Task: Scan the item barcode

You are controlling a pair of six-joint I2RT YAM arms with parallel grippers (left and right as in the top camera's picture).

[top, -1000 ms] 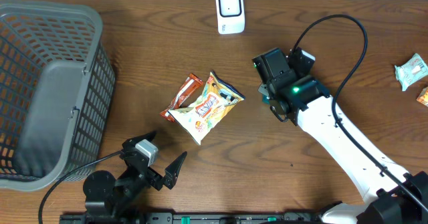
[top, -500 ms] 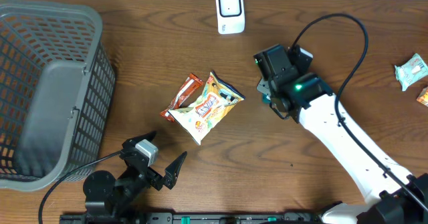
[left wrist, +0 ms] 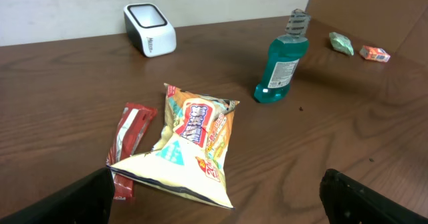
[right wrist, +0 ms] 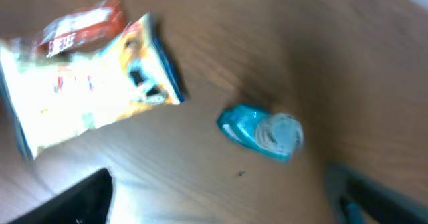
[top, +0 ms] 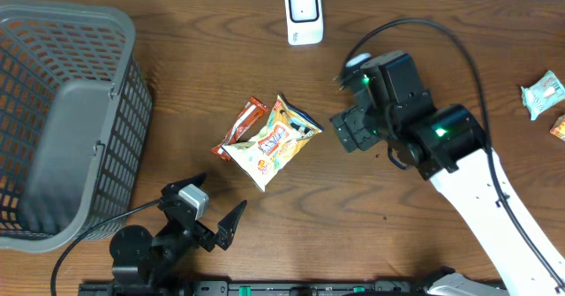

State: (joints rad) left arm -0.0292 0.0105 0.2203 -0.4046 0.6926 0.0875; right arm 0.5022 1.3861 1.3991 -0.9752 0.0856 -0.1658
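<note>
Plainly, the teal mouthwash bottle stands upright on the counter, to the right of the white scanner and apart from it. The right tool hangs above the bottle, spread wide and empty. The left tool is likewise released, far from the scanner.

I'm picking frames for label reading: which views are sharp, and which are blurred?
Left wrist: sharp, with crisp edges on the chip bag and mouthwash bottle. Overhead: sharp and evenly lit, though the scanner is small. Right wrist: blurred throughout, with smeared bag lettering and a soft-edged bottle.
</note>
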